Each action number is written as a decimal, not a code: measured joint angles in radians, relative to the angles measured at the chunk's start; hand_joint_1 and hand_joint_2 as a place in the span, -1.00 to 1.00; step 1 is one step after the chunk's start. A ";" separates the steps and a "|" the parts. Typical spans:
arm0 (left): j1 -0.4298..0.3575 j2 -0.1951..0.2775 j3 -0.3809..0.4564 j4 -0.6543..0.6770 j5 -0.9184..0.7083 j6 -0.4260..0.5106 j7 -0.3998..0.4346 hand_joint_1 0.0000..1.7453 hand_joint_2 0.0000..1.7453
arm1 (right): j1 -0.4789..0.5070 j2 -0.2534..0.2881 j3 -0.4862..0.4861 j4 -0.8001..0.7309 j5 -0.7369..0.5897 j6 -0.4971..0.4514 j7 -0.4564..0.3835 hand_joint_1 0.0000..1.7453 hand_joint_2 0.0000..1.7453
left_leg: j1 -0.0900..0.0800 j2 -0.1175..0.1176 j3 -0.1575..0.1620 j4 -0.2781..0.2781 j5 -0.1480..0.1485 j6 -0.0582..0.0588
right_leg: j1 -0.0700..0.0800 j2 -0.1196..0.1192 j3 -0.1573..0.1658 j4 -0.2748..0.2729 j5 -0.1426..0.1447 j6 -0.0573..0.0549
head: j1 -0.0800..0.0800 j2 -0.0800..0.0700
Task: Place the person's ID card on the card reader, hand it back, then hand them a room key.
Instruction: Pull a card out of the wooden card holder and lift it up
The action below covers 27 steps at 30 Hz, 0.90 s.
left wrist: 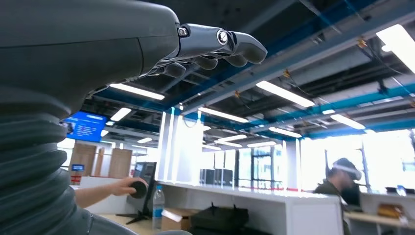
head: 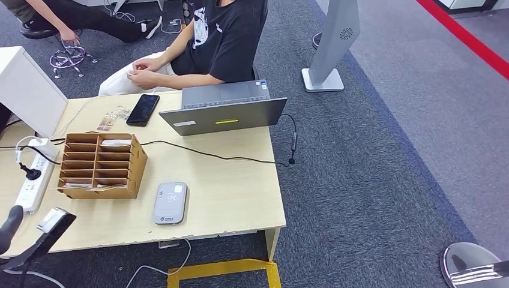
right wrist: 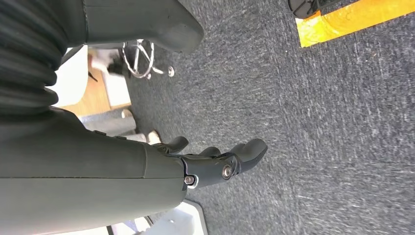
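Grey and flat, the card reader (head: pixel 170 203) lies near my table's (head: pixel 240 192) front edge, beside a cardboard organiser (head: pixel 102 165) holding what I take for key cards: thin, stiff, slippery, best pinched by an edge. A cable (head: pixel 216 156) and laptop (head: pixel 225 108) lie behind; the seated person (head: pixel 210 42) holds no card I can make out. My left robot hand (left wrist: pixel 215 46) is raised, fingers loosely curled, holding nothing. My right robot hand (right wrist: pixel 220 159) hangs over carpet, fingers apart, holding nothing.

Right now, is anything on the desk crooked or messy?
Mostly tidy. The laptop sits askew with its lid tipped far back, and its black cable dangles over the table's edge. Nothing spilled or broken shows.
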 joint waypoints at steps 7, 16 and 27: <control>-0.014 -0.061 0.138 0.160 -0.043 0.123 -0.036 -1.00 1.00 | -0.001 0.000 0.024 0.000 0.029 -0.010 0.002 -1.00 1.00 | 0.000 0.000 0.000 0.000 0.000 0.000 | 0.000 0.000 0.000 0.000 0.000 0.000 | 0.000 0.000; -0.019 -0.118 0.208 0.270 -0.021 0.133 -0.062 -1.00 1.00 | -0.002 0.000 0.040 -0.001 0.033 -0.012 0.003 -1.00 1.00 | 0.000 0.000 0.000 0.000 0.000 0.000 | 0.000 0.000 0.000 0.000 0.000 0.000 | 0.000 0.000; -0.052 -0.202 0.167 0.292 0.155 0.043 -0.169 -1.00 1.00 | -0.005 0.000 0.043 -0.001 0.031 -0.013 0.001 -1.00 1.00 | 0.000 -0.001 0.000 0.000 0.000 0.000 | 0.000 -0.001 0.000 0.000 0.000 0.000 | 0.000 0.000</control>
